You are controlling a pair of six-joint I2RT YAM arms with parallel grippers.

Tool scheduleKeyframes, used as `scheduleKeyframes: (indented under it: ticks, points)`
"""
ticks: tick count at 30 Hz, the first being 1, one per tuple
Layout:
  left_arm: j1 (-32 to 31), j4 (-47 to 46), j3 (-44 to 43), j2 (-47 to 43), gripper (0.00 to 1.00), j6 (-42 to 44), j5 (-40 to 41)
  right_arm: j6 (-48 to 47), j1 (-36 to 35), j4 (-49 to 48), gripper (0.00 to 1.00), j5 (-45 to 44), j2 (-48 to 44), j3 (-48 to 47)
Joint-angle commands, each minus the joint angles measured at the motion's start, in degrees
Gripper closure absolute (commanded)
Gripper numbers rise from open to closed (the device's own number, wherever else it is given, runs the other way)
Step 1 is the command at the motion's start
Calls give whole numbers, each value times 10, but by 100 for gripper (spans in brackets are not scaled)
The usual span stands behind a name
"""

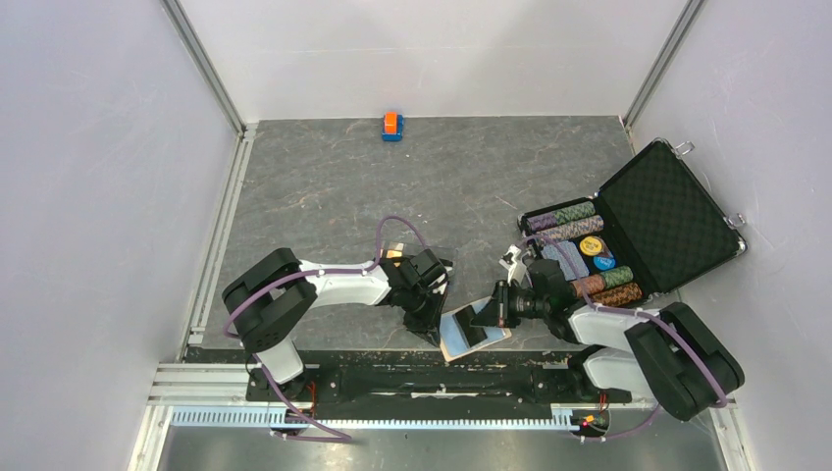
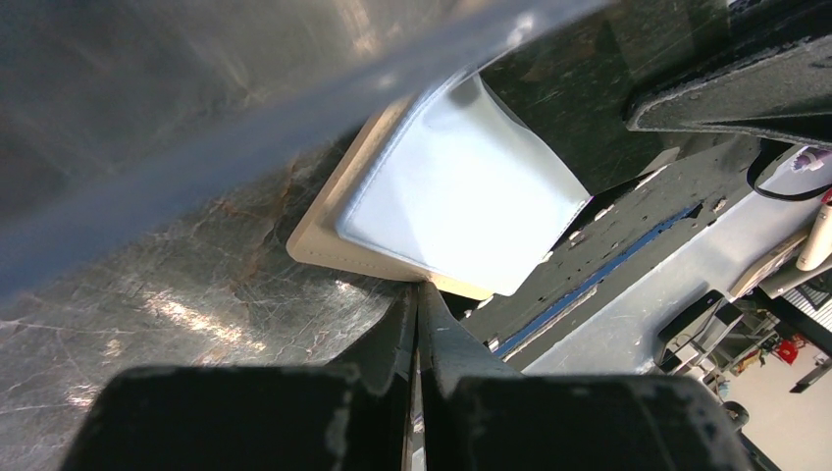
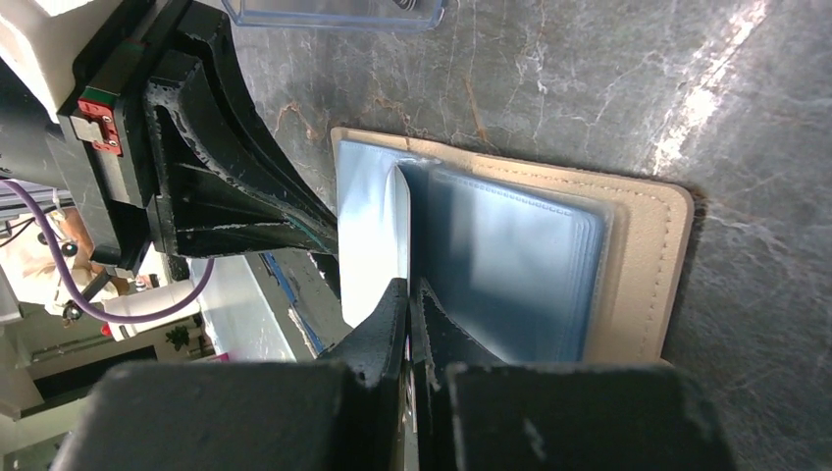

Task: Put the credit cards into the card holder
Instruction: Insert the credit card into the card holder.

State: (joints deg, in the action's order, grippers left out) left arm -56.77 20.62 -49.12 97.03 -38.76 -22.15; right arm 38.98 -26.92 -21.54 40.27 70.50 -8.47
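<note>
Grey marble-veined desk (image 1: 324,186), boxed in by plain white walls (image 1: 98,147). A black foam-lined case (image 1: 667,211) stands open just right of the tan card holder (image 1: 471,332), which lies spread at the desk's near edge, clear sleeves up. The left fingers (image 2: 407,319) are pressed together at its left edge, and the right fingers (image 3: 397,304) are pressed together among its sleeves. Far beyond it sits an orange-and-blue block (image 1: 392,126).

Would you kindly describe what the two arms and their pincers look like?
The left arm and right arm have white links between bulky black joints, and purple cables run along both. The left pincer and right pincer are matte black, each with two fingers tapering to thin tips. A small green-and-red part sits on the left pincer's body.
</note>
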Motion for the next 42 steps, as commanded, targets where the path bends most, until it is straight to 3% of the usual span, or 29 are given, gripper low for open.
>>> scheduleKeyframes:
  ticks: [1, 6, 17, 28, 38, 42]
  points:
    - [-9, -4, 1, 24, 94, 18, 37, 3, -4, -54, 100, -8, 19, -4]
    - [-10, -4, 0, 26, 94, 18, 37, 47, -20, -127, 100, 5, 43, 21]
    - [-10, -4, -4, 30, 95, 18, 35, 68, -99, -119, 99, -43, 49, 20]
    - [-10, 3, -8, 26, 95, 18, 36, 12, -114, 40, 68, -97, 19, -44]
    - [-10, 11, -39, 29, 96, 12, 26, 27, -132, 53, 49, -95, 15, -53]
    - [-9, 11, -52, 37, 96, 11, 22, 33, -137, 44, 49, -88, 28, -55]
